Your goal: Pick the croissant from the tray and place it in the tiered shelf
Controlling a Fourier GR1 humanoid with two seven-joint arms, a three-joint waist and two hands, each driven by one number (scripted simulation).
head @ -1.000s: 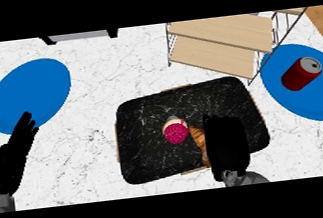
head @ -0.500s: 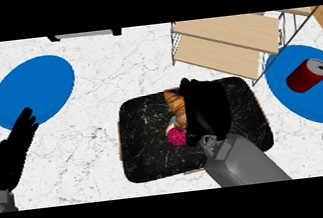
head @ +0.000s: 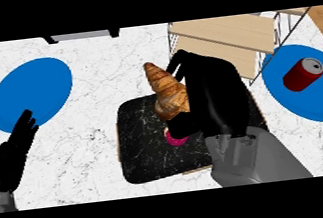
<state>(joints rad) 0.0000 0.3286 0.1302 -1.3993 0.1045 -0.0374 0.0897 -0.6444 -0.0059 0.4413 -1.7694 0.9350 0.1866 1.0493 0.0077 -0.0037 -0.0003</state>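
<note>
My right hand (head: 211, 95) is curled round the croissant (head: 167, 91) — held above the far edge of the black tray (head: 143, 148), near the tiered shelf (head: 230, 35). Pink item (head: 174, 139) in the tray, mostly hidden. My left hand (head: 10, 156) rests open at the lower left, beside a blue plate (head: 30, 93) — a red can (head: 303, 73) on the other.

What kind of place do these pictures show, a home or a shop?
Probably a kitchen counter, though home or shop cannot be told: a white marble top, food such as a croissant held above a black tray, blue plates, a red can and a wooden tiered shelf.
</note>
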